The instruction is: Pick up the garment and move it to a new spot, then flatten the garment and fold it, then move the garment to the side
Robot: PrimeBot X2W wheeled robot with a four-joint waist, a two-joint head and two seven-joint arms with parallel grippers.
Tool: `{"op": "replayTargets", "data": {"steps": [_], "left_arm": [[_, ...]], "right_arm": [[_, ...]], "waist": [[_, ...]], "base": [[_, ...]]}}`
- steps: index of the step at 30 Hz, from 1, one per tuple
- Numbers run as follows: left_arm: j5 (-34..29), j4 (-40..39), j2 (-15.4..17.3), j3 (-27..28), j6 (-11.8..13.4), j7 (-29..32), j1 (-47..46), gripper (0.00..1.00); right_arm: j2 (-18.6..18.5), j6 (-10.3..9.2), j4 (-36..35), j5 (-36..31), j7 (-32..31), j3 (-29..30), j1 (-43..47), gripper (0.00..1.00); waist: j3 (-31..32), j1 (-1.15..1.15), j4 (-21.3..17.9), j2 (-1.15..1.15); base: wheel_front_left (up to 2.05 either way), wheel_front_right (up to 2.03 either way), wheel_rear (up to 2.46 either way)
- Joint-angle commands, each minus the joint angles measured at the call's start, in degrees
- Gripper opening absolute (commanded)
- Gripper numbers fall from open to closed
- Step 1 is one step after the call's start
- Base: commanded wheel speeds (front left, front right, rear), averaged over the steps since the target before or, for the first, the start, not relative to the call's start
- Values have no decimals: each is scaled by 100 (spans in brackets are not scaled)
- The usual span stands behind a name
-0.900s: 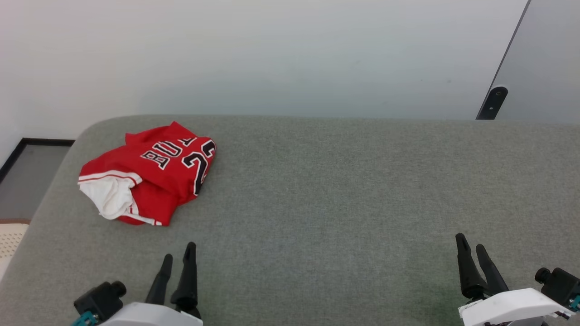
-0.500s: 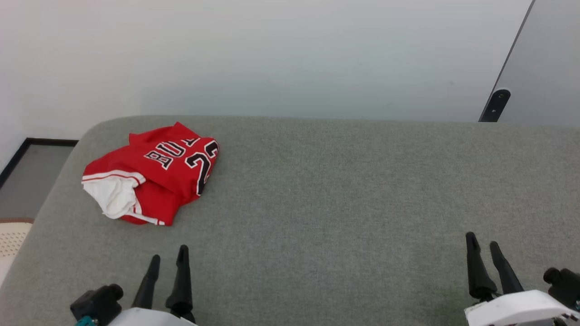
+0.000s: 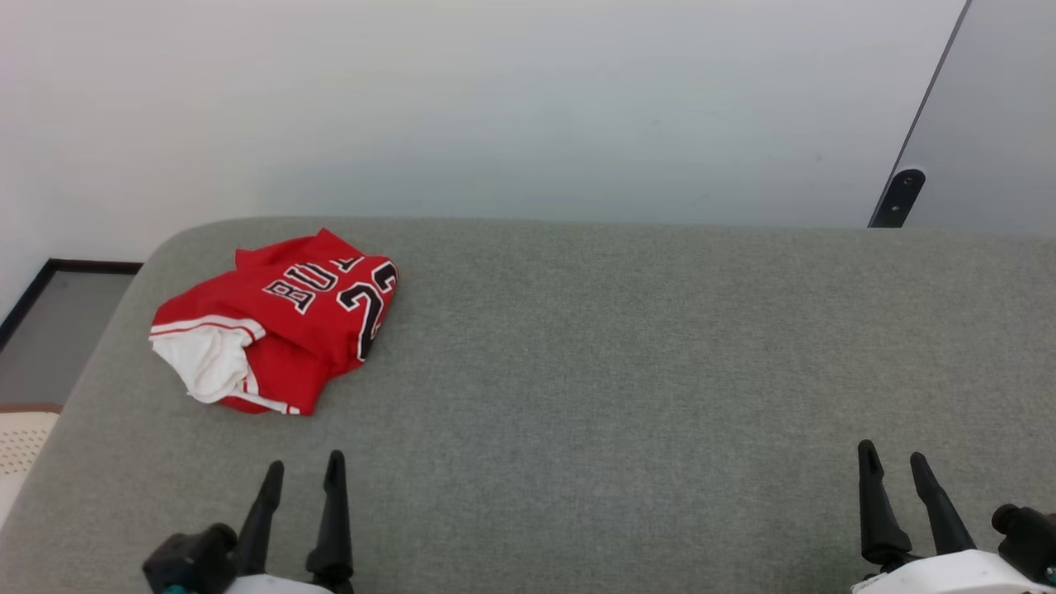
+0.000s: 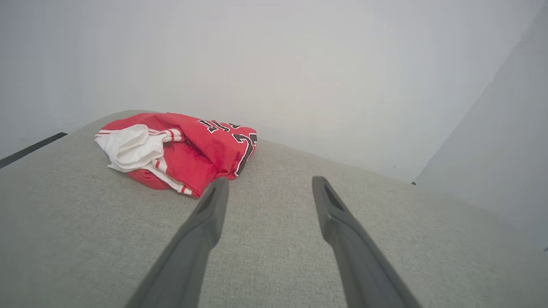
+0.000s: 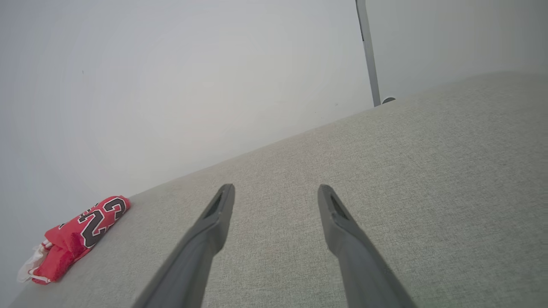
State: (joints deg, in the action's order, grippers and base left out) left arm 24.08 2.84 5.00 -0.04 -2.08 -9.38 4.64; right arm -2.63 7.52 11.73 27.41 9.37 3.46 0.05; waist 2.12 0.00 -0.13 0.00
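Observation:
The garment (image 3: 280,318), a red jersey with a white sleeve and black lettering, lies crumpled at the far left of the grey padded table (image 3: 619,346). My left gripper (image 3: 303,464) stands open at the lower left, short of the garment, with nothing between its fingers. In the left wrist view the garment (image 4: 180,147) lies just beyond the left gripper (image 4: 269,184) and to its left. My right gripper (image 3: 891,458) is open at the lower right, far from the garment. The right wrist view shows the garment (image 5: 79,237) far to the left of the right gripper (image 5: 276,190).
A white wall (image 3: 495,99) rises right behind the table. The table's rounded left end drops to a dark-framed floor area (image 3: 58,330). A dark bracket (image 3: 895,194) on a grey panel stands at the far right.
Both grippers have drawn back toward the bottom edge and their fingers stand as wide apart as before. The whole picture has shifted slightly, so the camera moved; the garment lies as before.

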Motion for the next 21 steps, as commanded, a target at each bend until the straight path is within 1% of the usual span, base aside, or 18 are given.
{"op": "replayTargets", "data": {"steps": [1,10,21], "left_arm": [[-186,-84,38,-41,17,-51,7,100],[-724,-219,83,-244,75,-173,46,100],[-1245,-363,99,-362,168,-305,144,100]], "right_arm": [[-30,-4,-74,-149,54,26,15,100],[-31,-4,-168,-604,177,72,154,100],[-31,-5,-274,-1101,314,72,367,100]], "waist": [[7,0,-4,0],[71,0,37,0],[175,0,152,0]], "base": [[0,0,0],[0,0,0],[0,0,0]]}}
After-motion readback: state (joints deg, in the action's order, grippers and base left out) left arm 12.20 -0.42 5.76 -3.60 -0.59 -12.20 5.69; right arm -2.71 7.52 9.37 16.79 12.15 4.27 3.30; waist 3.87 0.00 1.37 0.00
